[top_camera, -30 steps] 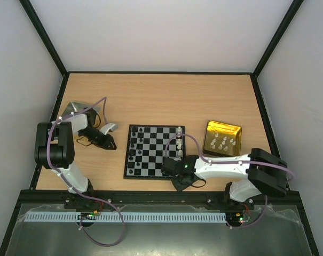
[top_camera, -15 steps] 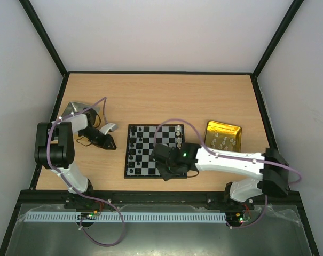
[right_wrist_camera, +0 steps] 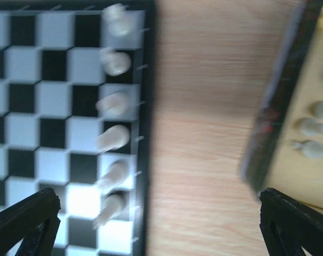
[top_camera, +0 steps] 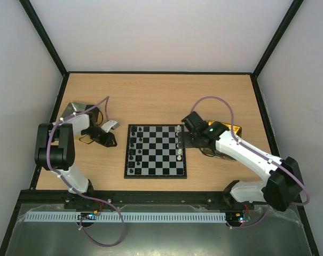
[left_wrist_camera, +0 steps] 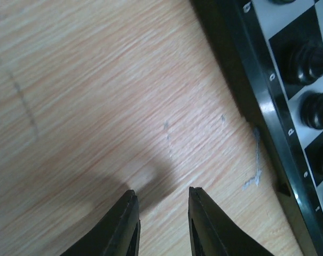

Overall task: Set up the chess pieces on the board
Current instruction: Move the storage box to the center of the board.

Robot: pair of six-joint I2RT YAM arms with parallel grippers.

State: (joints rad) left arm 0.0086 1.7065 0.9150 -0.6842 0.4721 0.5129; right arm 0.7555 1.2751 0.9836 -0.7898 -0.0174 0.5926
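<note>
From above, the left arm folds low, its left tool (top_camera: 112, 142) beside the board (top_camera: 155, 151) mid-desk (top_camera: 150, 96). The right arm stretches between the board and the gold tray (top_camera: 235, 129). Left wrist: tool parted, empty, near black pieces (left_wrist_camera: 305, 56). Right wrist: right tool (right_wrist_camera: 158, 200) spread wide, empty, white pieces (right_wrist_camera: 114, 136) lining the board's edge.

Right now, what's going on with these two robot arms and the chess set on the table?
The arms are setting up a small chessboard. A row of white pieces stands along its right edge and black pieces along its left. The right gripper hangs wide open and empty above the strip of table between the board and the gold tray, which holds unplaced white pieces. The left gripper sits just off the board's left edge, fingers apart over bare wood, holding nothing.
</note>
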